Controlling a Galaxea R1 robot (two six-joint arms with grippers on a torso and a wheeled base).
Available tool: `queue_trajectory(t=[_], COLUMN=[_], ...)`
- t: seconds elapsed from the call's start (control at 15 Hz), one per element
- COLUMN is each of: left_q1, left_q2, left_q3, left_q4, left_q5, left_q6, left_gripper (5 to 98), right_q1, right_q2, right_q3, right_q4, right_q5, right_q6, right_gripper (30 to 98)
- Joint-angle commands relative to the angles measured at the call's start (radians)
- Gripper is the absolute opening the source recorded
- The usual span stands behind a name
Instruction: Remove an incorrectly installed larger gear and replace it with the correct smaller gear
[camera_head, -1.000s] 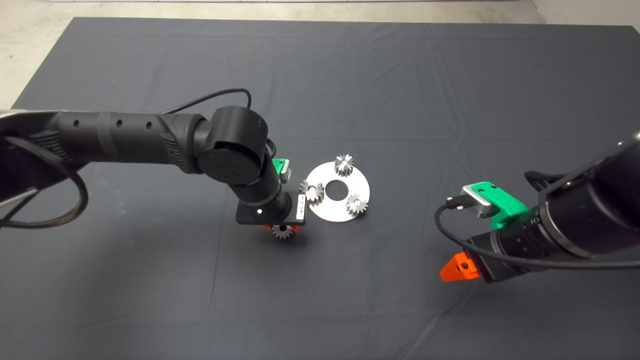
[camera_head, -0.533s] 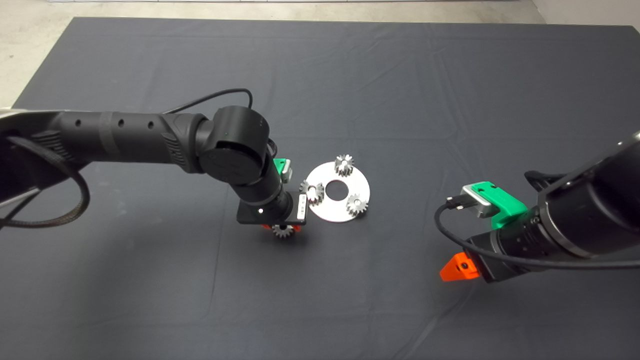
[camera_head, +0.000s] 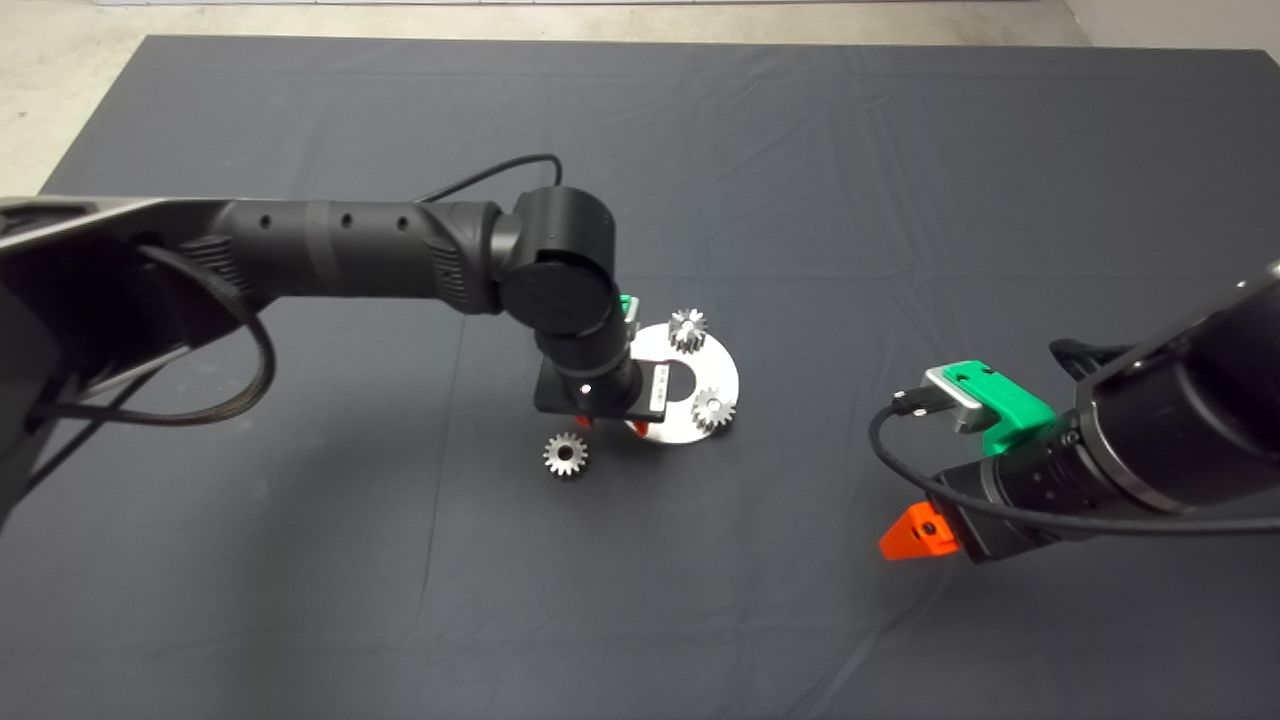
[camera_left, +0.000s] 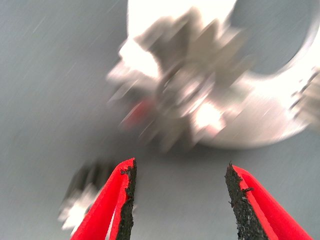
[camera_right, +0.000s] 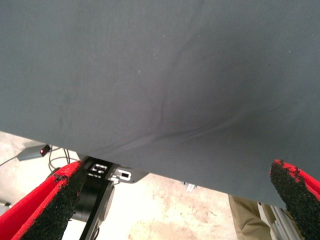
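Observation:
A silvery disc (camera_head: 722, 378) lies mid-mat with small gears at its far edge (camera_head: 688, 329) and its right edge (camera_head: 713, 409). In the head view my left arm covers the disc's left side. There the left wrist view shows the larger gear (camera_left: 187, 90), blurred, seated on the disc (camera_left: 270, 125). My left gripper (camera_left: 179, 167) hangs open just short of it, holding nothing. The smaller gear (camera_head: 566, 455) lies loose on the mat, near the disc's front left, also in the wrist view (camera_left: 82, 195). My right gripper (camera_head: 905, 540) waits open at the right.
The dark mat (camera_head: 300, 600) stretches wide around the disc. In the right wrist view the open right gripper (camera_right: 175, 170) looks over the mat's edge to bare floor, a black base (camera_right: 97, 200) and a person's trouser leg (camera_right: 245, 220).
My left arm has swung right and back, from over the loose gear to the disc's left gear. The loose gear stays on the mat. The right arm has not moved.

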Motion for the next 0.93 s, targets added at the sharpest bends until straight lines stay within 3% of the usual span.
queue_trajectory(t=[0.0, 0.13, 0.4, 0.87], left_q1=[-0.054, -0.088, -0.093, -0.093], left_q2=[0.021, 0.022, 0.021, 0.053], left_q3=[-0.03, -0.032, -0.03, -0.03], left_q4=[-0.005, -0.009, -0.028, -0.032], left_q5=[0.032, 0.051, 0.077, 0.077], left_q6=[0.028, 0.034, 0.045, 0.046], left_gripper=[44.0, 44.0, 50.5, 59.9], right_q1=[0.028, 0.033, 0.033, 0.034], right_q2=[-0.001, 0.001, 0.003, 0.002], right_q3=[-0.002, -0.003, -0.013, -0.013], right_q4=[-0.006, -0.006, -0.006, -0.004], right_q5=[-0.028, -0.028, -0.028, -0.028], right_q6=[0.002, 0.002, 0.002, 0.002], right_gripper=[97.7, 97.7, 97.7, 97.7])
